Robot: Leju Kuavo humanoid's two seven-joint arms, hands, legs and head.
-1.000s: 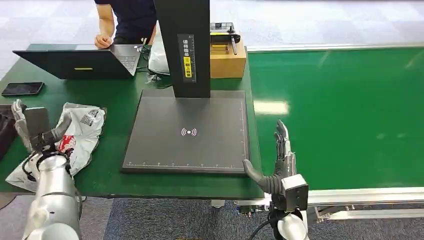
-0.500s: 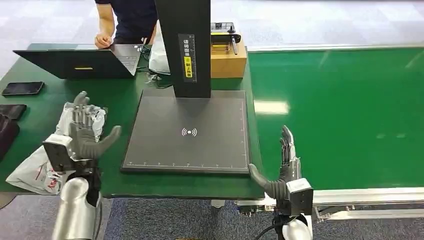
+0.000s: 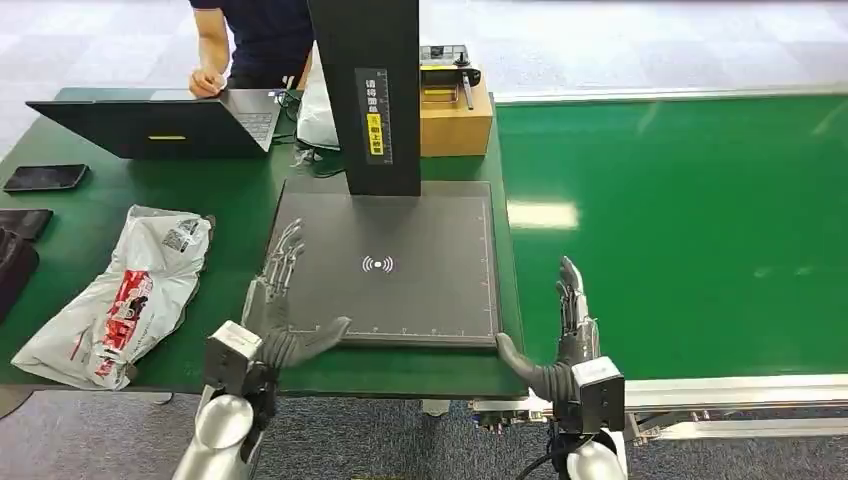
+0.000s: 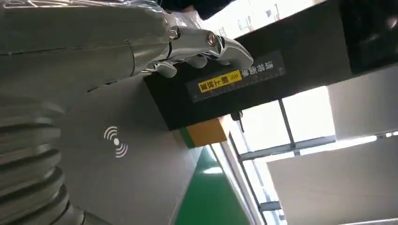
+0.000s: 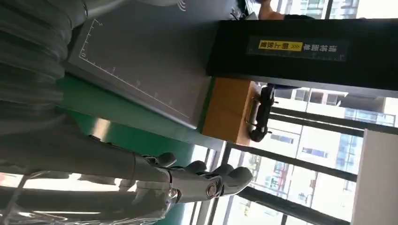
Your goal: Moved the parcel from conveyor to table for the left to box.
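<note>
The parcel (image 3: 120,297), a white plastic mailer with red print and a label, lies flat on the green table (image 3: 215,215) at its left side. My left hand (image 3: 278,300) is to the right of it, over the near left corner of the dark scanner pad (image 3: 400,235), fingers spread and holding nothing; its fingers (image 4: 206,44) reach toward the black post. Right of the pad, over the near left corner of the green conveyor (image 3: 680,230), my right hand (image 3: 565,335) stands upright and open at the table's front edge, its fingers (image 5: 206,180) straight.
A black scanner post (image 3: 367,90) rises from the pad's far side. Behind it sit a cardboard box (image 3: 456,115) with a black scanner gun, and to its left a laptop (image 3: 160,125) and a phone (image 3: 45,177). A person (image 3: 250,40) stands at the far edge.
My left hand has swung right, from over the parcel to the pad's near left corner. The parcel stays lying on the table. My right hand has barely moved.
</note>
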